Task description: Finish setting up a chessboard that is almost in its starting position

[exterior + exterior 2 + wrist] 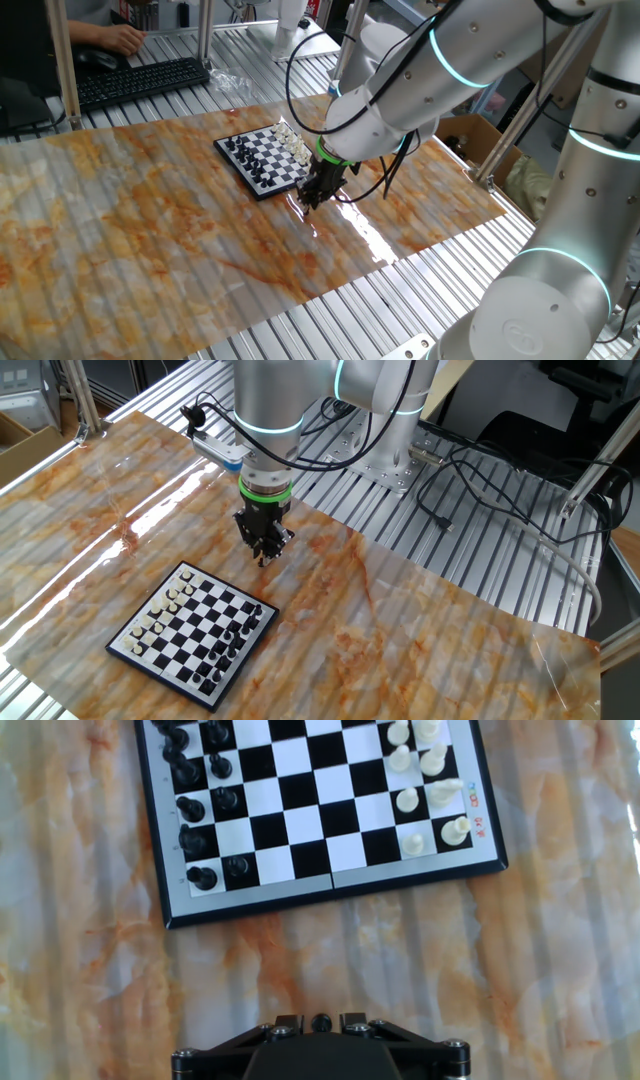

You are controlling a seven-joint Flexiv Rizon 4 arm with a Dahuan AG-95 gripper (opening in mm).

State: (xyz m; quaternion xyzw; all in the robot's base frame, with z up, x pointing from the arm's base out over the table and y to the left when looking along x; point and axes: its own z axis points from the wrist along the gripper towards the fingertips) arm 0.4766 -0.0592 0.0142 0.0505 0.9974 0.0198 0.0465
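The gripper [264,550] hovers just beside the chessboard [193,635], jaws together on a small dark piece [322,1022] (kind unclear).

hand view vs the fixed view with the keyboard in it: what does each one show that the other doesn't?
Only the hand view: individual pieces up close, black pieces along the board's left side, and white pieces along its right.

Only the fixed view: the arm, the gripper low beside the board's near corner, the black keyboard, and a person's hand.

Both: the chessboard on the marbled orange sheet. Only the hand view shows how the jaws stand.
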